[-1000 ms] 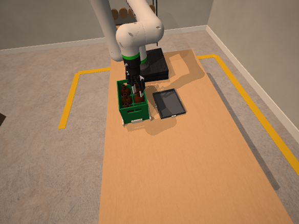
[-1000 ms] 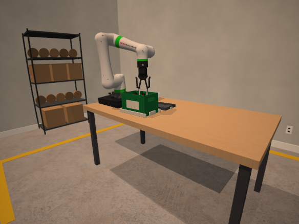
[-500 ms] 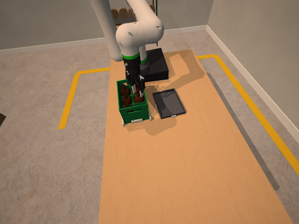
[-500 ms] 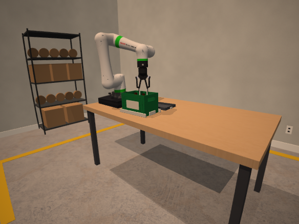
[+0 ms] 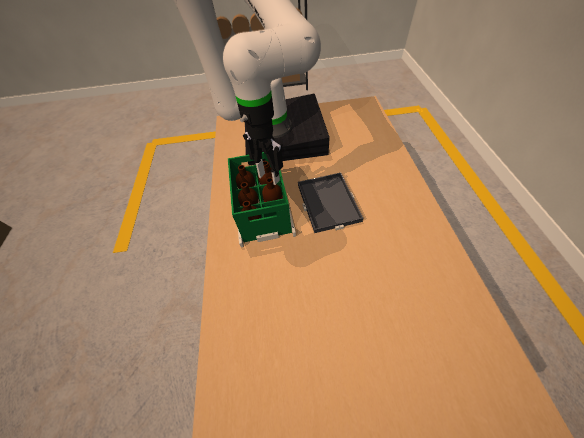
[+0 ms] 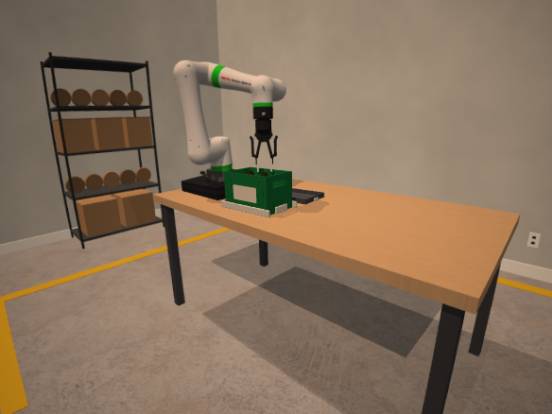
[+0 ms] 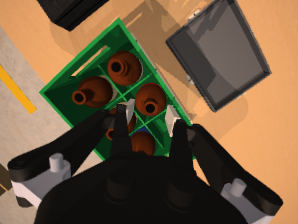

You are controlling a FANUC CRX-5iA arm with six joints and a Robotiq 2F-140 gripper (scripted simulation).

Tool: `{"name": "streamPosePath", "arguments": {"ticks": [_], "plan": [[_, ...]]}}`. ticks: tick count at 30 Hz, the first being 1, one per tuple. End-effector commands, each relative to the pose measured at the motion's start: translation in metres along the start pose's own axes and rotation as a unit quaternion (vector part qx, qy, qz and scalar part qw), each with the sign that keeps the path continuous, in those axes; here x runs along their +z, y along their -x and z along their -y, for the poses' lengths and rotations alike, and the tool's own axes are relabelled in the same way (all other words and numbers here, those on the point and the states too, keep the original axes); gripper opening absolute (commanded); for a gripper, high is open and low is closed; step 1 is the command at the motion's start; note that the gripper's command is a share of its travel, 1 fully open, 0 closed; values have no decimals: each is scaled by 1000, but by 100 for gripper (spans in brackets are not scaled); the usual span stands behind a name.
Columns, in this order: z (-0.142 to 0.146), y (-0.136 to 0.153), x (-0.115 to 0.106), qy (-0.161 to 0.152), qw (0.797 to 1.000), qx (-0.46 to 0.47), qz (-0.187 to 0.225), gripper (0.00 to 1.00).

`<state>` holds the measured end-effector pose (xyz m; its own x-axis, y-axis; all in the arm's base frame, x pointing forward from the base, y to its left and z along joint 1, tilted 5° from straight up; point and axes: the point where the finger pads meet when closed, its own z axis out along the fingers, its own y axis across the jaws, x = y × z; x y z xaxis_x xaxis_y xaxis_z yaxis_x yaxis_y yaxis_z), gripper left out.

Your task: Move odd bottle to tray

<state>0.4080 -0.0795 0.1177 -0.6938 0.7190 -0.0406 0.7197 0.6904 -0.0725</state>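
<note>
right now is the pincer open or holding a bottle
Pincer: open part way, holding nothing, its fingertips apart above the green crate.

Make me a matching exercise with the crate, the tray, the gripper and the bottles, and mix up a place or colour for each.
1. crate
2. tray
3. gripper
4. bottles

A. brown, standing in compartments
B. open, fingertips pointing down
C. green, with a pale label on one side
D. dark grey, flat on the table

Pairs: 1-C, 2-D, 3-B, 4-A
</note>
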Motion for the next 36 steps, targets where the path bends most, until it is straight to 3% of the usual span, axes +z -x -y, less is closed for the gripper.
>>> {"name": "streamPosePath", "arguments": {"ticks": [1, 16, 28, 29, 36], "plan": [[0, 0, -14, 0, 1000, 0, 1, 44], [0, 0, -52, 0, 1000, 0, 1, 44], [0, 0, -58, 0, 1000, 0, 1, 44], [0, 0, -58, 0, 1000, 0, 1, 10], [0, 0, -58, 0, 1000, 0, 1, 10]]}}
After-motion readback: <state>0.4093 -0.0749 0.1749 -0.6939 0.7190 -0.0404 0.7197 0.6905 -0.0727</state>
